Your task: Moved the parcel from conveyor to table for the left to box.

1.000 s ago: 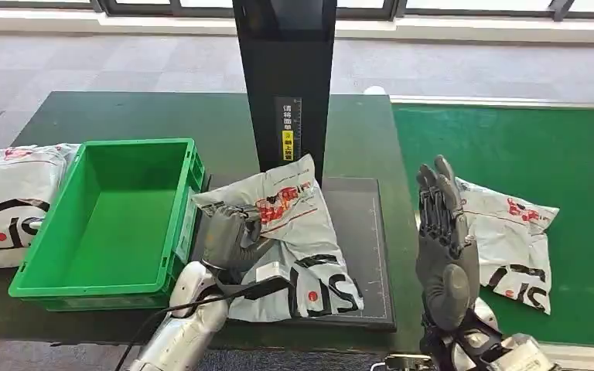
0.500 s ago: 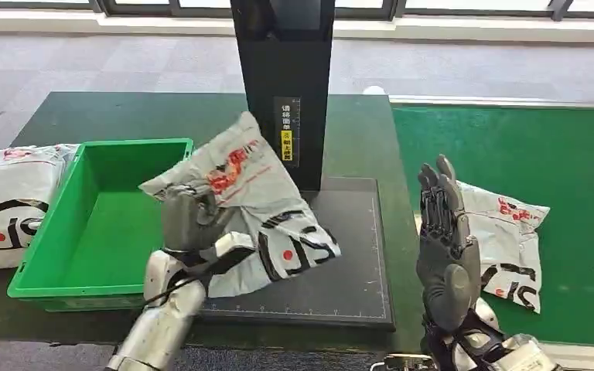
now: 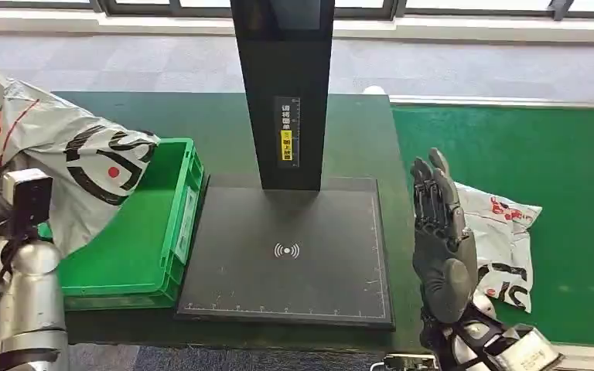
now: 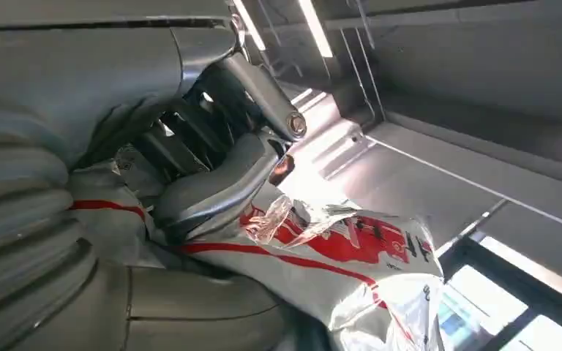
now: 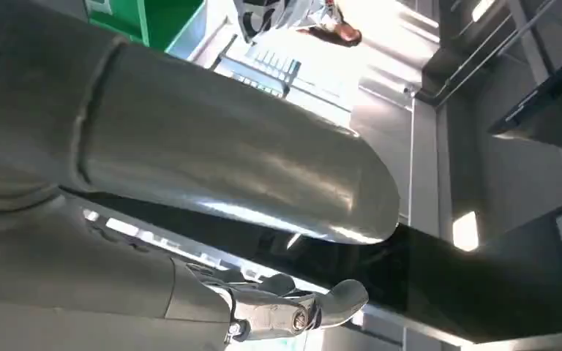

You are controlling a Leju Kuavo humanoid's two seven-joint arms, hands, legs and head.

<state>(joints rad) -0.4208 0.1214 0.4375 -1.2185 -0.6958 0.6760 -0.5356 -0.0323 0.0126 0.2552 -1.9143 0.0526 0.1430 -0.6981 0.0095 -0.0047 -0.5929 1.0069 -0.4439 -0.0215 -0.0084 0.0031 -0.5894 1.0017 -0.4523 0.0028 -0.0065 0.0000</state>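
Parcel point(image 3: 62, 166) number one sits high in the left robot hand point(image 4: 190, 183), lifted clear of the worktop point(image 3: 124, 116) and hanging over the left side of the green box point(image 3: 174, 232); the left wrist view shows dark fingers and a thick thumb curled tight into the crinkled grey plastic with its red print. That puts the work well along, by my reading: the bag is off the conveyor point(image 3: 557, 154), off the black scanning pad point(image 3: 286, 255), and it only needs lowering and letting go inside the box. It is not in the box yet, since its lower edge floats above the rim, and whether any part brushes the box wall I cannot tell. The right robot hand point(image 3: 437, 239) stands upright at the pad's right edge, fingers straight and close together, holding nothing. Just behind it, on the green conveyor, lies a second parcel point(image 3: 506, 239), flat and untouched, so another round of the same job looks to be waiting. The black post point(image 3: 286, 85) rises behind the pad, well apart from both hands
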